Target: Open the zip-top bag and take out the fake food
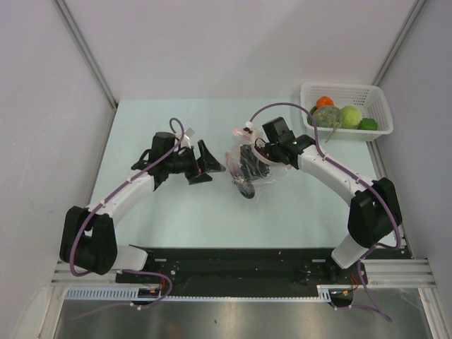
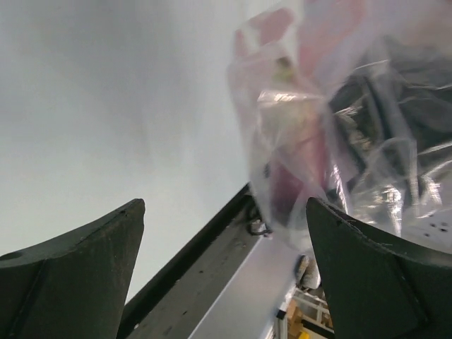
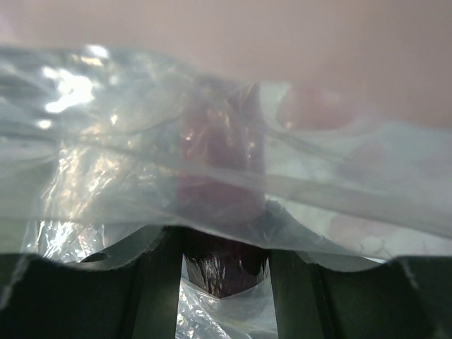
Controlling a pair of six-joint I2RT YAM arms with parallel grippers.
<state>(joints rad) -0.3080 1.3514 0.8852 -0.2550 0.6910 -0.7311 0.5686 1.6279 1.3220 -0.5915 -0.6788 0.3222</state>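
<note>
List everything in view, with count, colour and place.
table: one, pale green, under everything.
basket: one, white mesh, table's far right corner.
orange ball: one, orange, in basket.
mottled head: one, green-brown, in basket.
round piece: one, pale green, in basket.
small piece: one, bright green, basket's right end.
zip-top bag: one, clear, table centre, at right hand.
eggplant: one, purple, inside bag.
arms: two, white, near edge.
left hand: one, black, open, left of bag.
right hand: one, black, closed on bag.

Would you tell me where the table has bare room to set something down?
Bare: the near strip of table between the bag and the near edge, and the far-left part beyond the left gripper. Crowded: the middle, around bag and right gripper, and the basket corner.
</note>
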